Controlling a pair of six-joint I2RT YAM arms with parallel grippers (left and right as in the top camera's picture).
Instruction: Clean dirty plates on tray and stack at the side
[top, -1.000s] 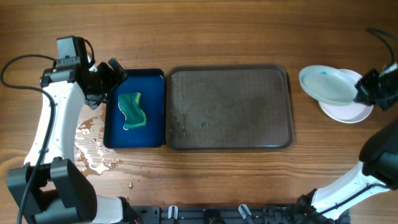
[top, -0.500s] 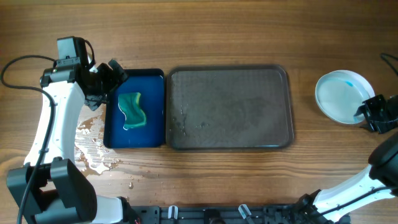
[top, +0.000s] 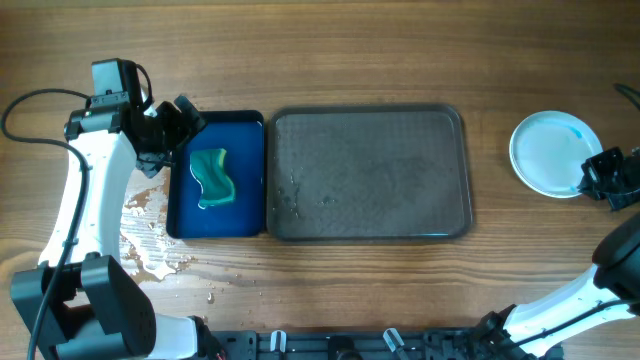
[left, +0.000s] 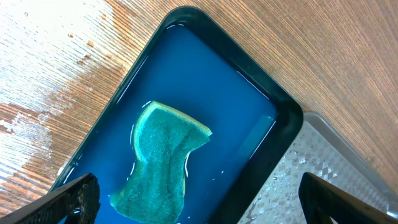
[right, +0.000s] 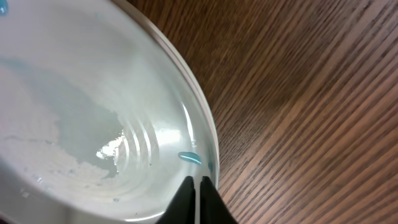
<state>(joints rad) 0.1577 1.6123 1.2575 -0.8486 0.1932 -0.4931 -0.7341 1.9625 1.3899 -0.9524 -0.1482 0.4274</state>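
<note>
**Overhead and wrist views.** The wooden tabletop (top: 400, 50) carries the tray (top: 370, 172) at centre. Its textured floor is bare apart from a few water drops (top: 292, 190) near the left rim, and no plate lies in it.

Just beside its left rim stands a narrower blue tray (top: 250, 150). It holds shallow blue water and one green sponge (top: 214, 178), lying flat with its long axis running toward and away from the robot.

The plates (top: 545, 155) sit on the tabletop to the right of the tray, well apart from its rim. From above only one round face shows, with a pale bluish wash and a small blue smear (right: 189, 157), so how many lie beneath cannot be told. Being round, the stack has no long axis.

The right jaws (right: 195, 182) are closed on the top plate's rim, tips at the stack's right side. The stack therefore lies just to their left, toward the tray, and the right arm is plainly the nearer.

The left jaws (top: 172, 130) hang spread wide and empty at the blue tray's far left corner, well apart from the plates.

With the tray empty, stacking appears done. The coming move likely calls only for opening the jaws to release the rim, then a clean retreat without nudging the stack.
</note>
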